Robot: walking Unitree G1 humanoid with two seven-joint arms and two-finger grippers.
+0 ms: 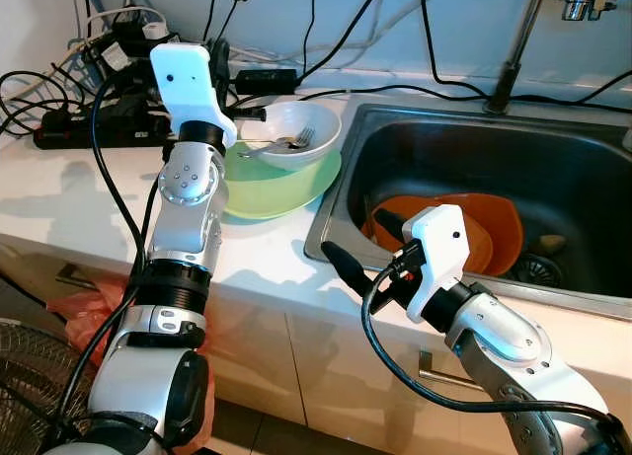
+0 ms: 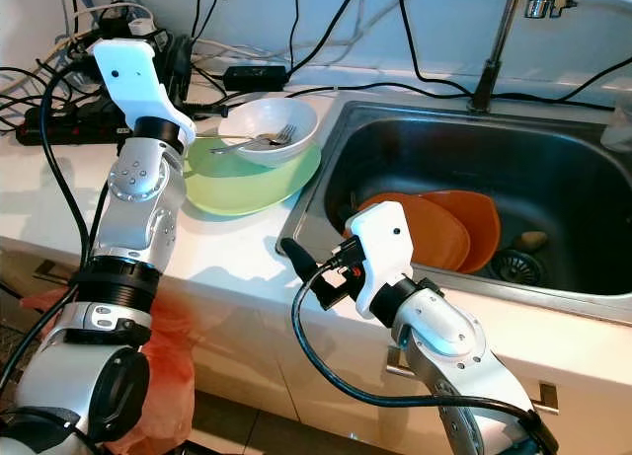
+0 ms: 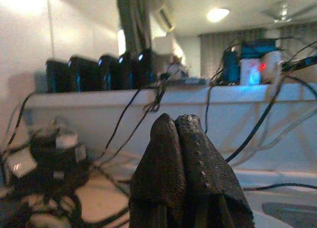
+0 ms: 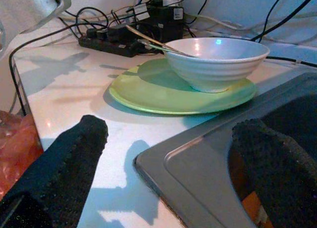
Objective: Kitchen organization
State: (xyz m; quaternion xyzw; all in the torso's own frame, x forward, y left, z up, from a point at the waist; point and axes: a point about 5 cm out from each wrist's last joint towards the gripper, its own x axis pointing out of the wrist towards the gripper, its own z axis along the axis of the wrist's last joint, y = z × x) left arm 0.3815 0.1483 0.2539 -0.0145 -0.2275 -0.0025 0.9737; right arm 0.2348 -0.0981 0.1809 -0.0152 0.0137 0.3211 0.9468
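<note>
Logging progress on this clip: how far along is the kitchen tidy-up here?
Early, as far as can be judged. Two orange plates lie in the sink; whether the robot put them there can't be told. The white bowl with a fork sits on the green plate on the counter. The right gripper is open and empty at the sink's corner; the left gripper is shut, raised by the cables.

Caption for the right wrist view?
Open right gripper straddles the sink corner, facing a white bowl on a green plate.

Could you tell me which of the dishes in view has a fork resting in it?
The white bowl, which sits on the green plate on the counter. The two orange plates lie in the sink.
</note>
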